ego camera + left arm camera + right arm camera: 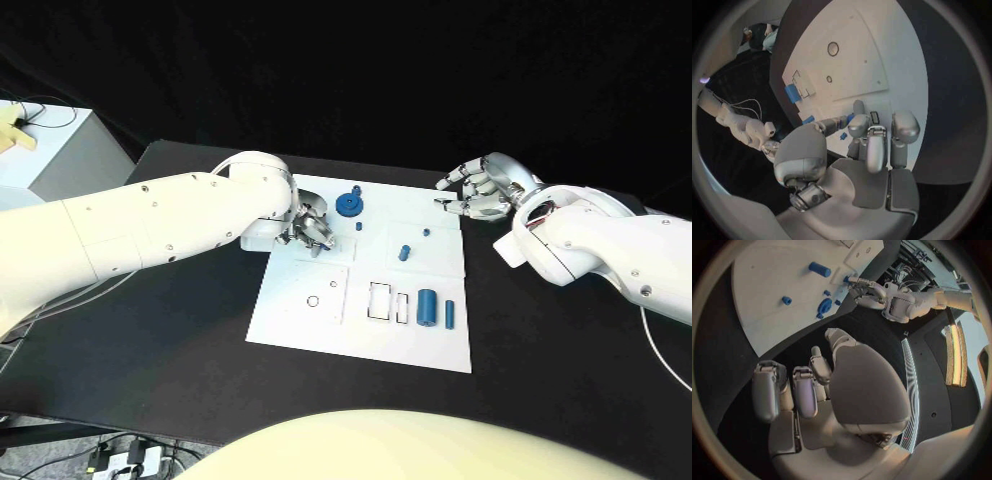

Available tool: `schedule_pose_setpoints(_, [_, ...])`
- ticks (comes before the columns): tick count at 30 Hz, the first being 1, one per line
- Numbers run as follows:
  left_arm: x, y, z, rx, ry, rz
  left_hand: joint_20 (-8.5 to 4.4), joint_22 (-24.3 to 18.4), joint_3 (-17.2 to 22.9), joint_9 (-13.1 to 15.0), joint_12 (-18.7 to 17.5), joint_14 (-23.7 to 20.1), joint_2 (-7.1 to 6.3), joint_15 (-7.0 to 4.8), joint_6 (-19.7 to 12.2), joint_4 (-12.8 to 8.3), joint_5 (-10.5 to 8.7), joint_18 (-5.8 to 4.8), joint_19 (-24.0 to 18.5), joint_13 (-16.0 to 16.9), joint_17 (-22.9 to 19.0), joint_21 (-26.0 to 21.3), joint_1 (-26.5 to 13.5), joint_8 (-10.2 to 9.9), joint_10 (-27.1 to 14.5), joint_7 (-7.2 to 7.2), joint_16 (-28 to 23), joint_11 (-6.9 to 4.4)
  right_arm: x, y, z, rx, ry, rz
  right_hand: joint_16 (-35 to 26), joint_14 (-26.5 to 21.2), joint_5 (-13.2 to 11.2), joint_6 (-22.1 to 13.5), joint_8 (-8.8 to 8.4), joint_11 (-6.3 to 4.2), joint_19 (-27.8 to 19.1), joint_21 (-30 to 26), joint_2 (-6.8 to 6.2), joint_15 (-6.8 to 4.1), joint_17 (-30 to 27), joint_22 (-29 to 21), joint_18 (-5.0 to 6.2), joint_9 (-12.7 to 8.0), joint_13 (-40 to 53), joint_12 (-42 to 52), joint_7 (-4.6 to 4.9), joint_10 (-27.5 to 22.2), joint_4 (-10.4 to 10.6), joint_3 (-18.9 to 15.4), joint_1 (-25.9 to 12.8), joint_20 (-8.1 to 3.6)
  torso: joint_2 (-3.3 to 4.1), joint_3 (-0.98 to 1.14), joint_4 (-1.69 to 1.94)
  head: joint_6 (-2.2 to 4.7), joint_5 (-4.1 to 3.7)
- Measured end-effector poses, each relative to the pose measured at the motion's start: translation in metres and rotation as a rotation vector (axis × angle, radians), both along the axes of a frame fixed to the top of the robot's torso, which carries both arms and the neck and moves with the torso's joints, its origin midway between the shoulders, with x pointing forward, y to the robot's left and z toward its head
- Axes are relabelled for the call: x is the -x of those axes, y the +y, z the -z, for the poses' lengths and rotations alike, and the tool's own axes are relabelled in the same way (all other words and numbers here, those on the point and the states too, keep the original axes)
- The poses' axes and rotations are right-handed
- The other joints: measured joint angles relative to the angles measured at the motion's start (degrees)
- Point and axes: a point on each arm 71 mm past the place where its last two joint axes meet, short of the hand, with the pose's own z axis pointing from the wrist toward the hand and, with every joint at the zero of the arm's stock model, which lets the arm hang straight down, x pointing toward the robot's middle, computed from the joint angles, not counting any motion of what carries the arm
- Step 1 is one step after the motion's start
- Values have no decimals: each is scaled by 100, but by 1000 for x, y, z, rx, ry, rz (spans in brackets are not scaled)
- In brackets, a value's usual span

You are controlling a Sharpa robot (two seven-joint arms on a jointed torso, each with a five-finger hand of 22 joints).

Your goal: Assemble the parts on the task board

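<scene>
The white task board (296, 325) lies in the middle of the black table. On it are a round blue gear-like part (349, 205), two small blue pegs (405, 251), a thick blue cylinder (427, 306) and a thin blue bar (450, 314) beside rectangular slots (379, 300). My left hand (307, 232) is low over the board's far left area, and its thumb and a finger pinch a small blue part (851, 118). Another small blue piece (844, 135) lies just under the fingers. My right hand (480, 188) hovers off the board's far right corner, fingers apart, holding nothing.
A round hole (315, 301) and a smaller one mark the board's near left panel. A pale box (58, 150) stands off the table's far left corner. Cables (116, 460) hang below the front left edge. Bare black table (173, 330) surrounds the board.
</scene>
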Motion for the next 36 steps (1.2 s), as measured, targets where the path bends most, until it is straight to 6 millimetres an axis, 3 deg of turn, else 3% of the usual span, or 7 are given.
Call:
schedule_pose_setpoints(15, [-6, -2, -3, -13, 34, 4, -41, 58, -8, -67, 0, 1, 1, -42, 10, -8, 112, 1, 41, 24, 0, 26, 2, 28, 21, -9, 0, -18, 0, 0, 1, 2, 3, 0, 0, 0, 0, 0, 0, 0, 0, 0, 0, 0, 0, -1, 0, 0, 1, 0, 0, 0, -15, 15, 0, 0, -1, 8, -4, 0, -18])
schedule_pose_setpoints(36, [-25, -3, -15, 6, 228, -2, -20, 95, -16, -97, -1, 1, 0, -42, 12, -15, 182, 0, 62, 45, 0, 49, 3, 29, 21, -10, 0, -16, -1, 3, 4, 3, 8, -3, 0, 0, 0, 0, 0, 0, 0, 0, 0, 0, 0, -3, 0, -5, 1, 0, 0, 0, -15, 14, 0, 0, 5, 8, -1, 0, -41])
